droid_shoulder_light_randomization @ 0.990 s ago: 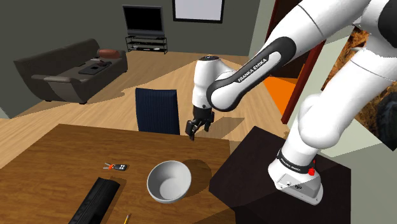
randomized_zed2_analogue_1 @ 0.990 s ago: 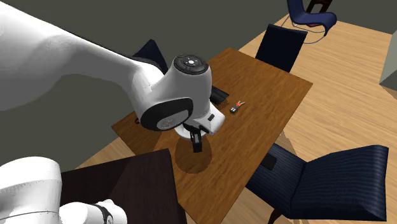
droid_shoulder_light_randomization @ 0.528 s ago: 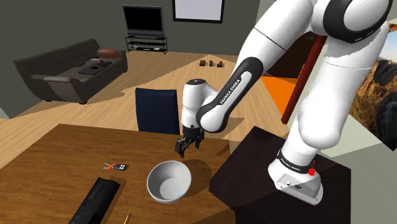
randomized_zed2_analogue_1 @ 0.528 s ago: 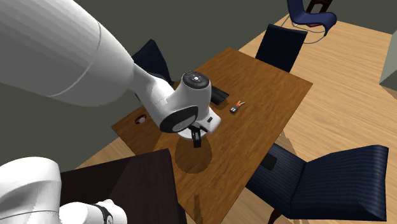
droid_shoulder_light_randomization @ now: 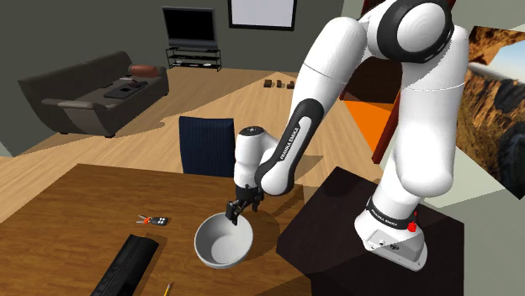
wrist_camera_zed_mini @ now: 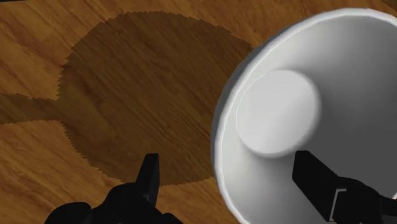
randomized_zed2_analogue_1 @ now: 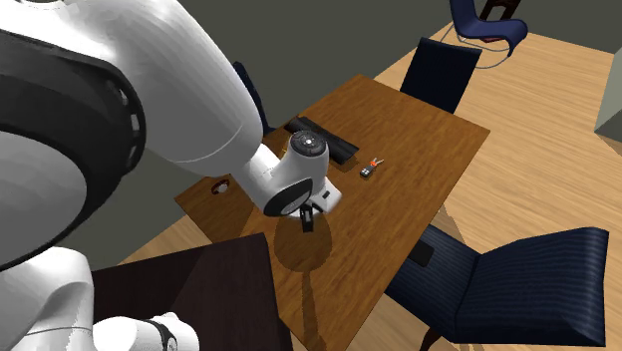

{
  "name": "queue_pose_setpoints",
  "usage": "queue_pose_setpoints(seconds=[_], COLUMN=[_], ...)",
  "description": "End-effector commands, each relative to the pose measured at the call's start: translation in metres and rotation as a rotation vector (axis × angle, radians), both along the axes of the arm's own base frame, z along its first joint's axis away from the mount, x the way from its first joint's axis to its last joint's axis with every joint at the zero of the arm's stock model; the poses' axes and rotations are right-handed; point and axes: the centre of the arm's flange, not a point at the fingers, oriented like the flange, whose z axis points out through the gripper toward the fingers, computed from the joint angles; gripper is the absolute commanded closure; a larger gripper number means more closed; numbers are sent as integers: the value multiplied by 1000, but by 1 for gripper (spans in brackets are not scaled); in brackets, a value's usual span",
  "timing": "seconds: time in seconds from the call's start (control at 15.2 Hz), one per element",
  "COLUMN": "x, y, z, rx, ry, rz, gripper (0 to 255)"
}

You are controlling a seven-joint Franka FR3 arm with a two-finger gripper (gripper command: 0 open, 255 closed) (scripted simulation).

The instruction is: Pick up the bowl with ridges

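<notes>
My gripper (droid_shoulder_light_randomization: 233, 214) hangs w/ fingers spread, nothing in them, just above the rim of the bowl (droid_shoulder_light_randomization: 224, 241), which sits on the wooden table (droid_shoulder_light_randomization: 76, 193) at lower centre of the shoulder view, near the edge by my dark stand (droid_shoulder_light_randomization: 336, 220). In the wrist view the gripper (wrist_camera_zed_mini: 229, 159) straddles the rim: one finger over bare wood and the bowl's shadow, the other over the inside wall of the bowl (wrist_camera_zed_mini: 299, 108). Neither touches it yet, as far as I can tell. The bowl reads plain white-grey and smooth, no ridges that I can make out, but it's the only bowl here, so I take it as the target. Contents: empty, just a flat round bottom, so nothing to spill. Risks from here, my guess: the rim is thin and the wall slopes, so a pinch may slide up and off if I close too high. If I drop off-centre, the inner finger could press on the wall and tip or skate the bowl across the wood, poss. toward the edge by the stand. Going too deep would jam the outer finger into the tabletop. A one-sided rim hold may also let the bowl swing when lifted. The small keys (droid_shoulder_light_randomization: 152, 220) lie well apart at left, no conflict.
</notes>
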Motion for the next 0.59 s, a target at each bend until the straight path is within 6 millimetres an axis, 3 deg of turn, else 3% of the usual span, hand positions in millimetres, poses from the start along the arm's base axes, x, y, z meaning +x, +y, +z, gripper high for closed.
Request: queue_pose_setpoints(seconds=[0.0, 0.2, 0.26, 0.53], x=[-1, -1, -1, -1], y=[1, 1, 1, 1], z=[-10, -19, -19, -19], rx=[0, 0, 0, 0], ry=[0, 0, 0, 0], rz=[0, 0, 0, 0], gripper=[0, 0, 255, 255])
